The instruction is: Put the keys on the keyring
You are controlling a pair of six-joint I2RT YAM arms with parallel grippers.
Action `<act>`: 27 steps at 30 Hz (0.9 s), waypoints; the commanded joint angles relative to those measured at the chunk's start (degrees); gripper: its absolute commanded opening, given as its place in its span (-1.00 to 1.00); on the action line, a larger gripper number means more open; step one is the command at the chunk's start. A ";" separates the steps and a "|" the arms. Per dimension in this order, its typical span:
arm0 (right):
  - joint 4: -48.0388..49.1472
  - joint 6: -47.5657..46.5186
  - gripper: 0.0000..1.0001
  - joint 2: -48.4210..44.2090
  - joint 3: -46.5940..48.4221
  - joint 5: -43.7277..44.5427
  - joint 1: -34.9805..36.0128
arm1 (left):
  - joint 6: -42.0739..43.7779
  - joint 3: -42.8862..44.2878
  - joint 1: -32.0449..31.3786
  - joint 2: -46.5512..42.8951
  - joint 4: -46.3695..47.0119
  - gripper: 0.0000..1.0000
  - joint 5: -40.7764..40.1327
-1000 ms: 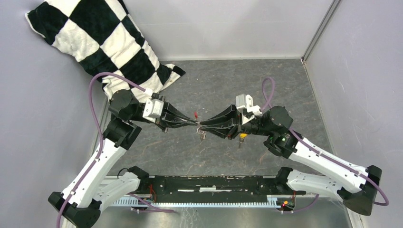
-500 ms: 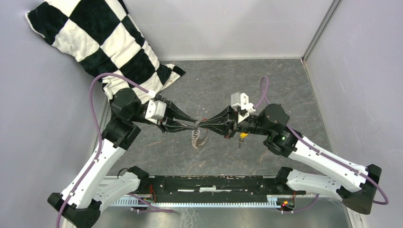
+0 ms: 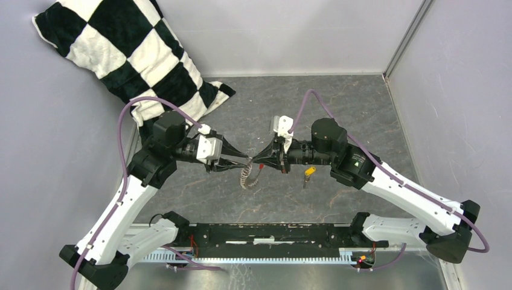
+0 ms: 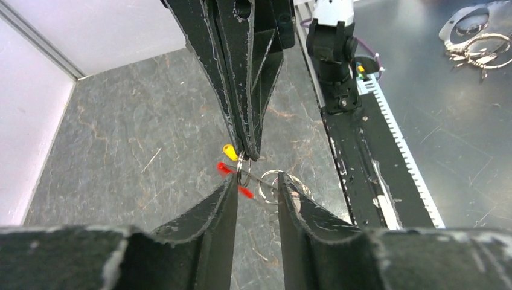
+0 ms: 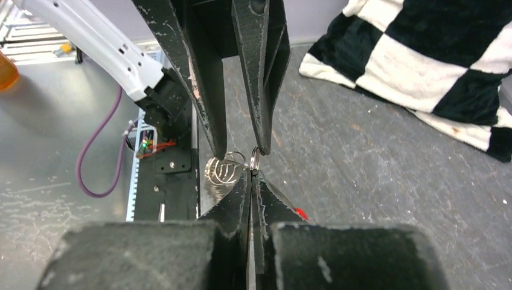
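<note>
The keyring (image 4: 243, 168), a thin silvery ring with red bits (image 4: 226, 168), hangs pinched in the tips of my right gripper (image 5: 250, 175), which is shut on it. A bunch of silvery loops (image 3: 246, 176) dangles below it above the floor. My left gripper (image 4: 256, 180) is open, its tips on either side of the ring, and one fingertip (image 4: 232, 183) touches it. The two grippers meet tip to tip (image 3: 250, 162) in the top view. The yellow-headed key (image 3: 309, 171) lies on the grey floor under my right arm, apart from the ring.
A black-and-white checked cloth (image 3: 133, 54) lies at the back left, also in the right wrist view (image 5: 435, 54). Grey walls close the cell at the back and right (image 3: 459, 90). A black rail with the arm bases (image 3: 272, 232) runs along the near edge.
Both grippers and the keyring have come down a little. The right wrist has turned, and so has the left. The key has not moved.
</note>
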 commanded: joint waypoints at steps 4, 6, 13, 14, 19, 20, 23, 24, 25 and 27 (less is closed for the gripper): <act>-3.23 -3.82 -0.99 0.68 3.96 -2.04 0.14 | 9.13 3.88 -0.14 1.28 -8.58 -0.46 -0.12; -3.07 -3.90 -0.99 0.87 4.09 -3.12 0.16 | 9.73 3.77 -0.15 1.27 -9.09 -0.51 0.53; -1.96 -3.93 -0.99 1.70 4.48 -5.30 0.17 | 9.96 3.90 -0.14 1.80 -9.06 -0.51 2.08; -1.68 -3.86 -0.99 1.91 4.56 -5.64 0.17 | 10.18 3.86 -0.17 1.84 -9.08 -0.48 2.23; -0.85 -3.73 -0.99 2.79 4.82 -7.70 0.20 | 11.30 3.92 -0.14 1.98 -9.14 -0.25 0.69; -0.86 -3.73 -0.99 2.76 4.83 -7.74 0.19 | 11.28 4.01 -0.16 1.97 -9.15 -0.24 0.33; -0.47 -3.73 -0.98 2.82 4.89 -8.33 0.17 | 10.97 3.83 -0.14 1.74 -9.13 -0.27 0.29; -0.31 -3.66 -0.98 2.93 4.92 -8.62 0.17 | 11.04 3.66 -0.14 1.64 -9.13 -0.28 0.39; -0.17 -3.56 -0.99 2.96 4.92 -8.78 0.12 | 11.12 3.46 -0.14 1.54 -9.13 -0.32 0.51; 0.03 -3.47 -0.99 3.03 4.93 -8.94 0.16 | 10.94 3.29 -0.17 1.47 -9.14 -0.43 0.78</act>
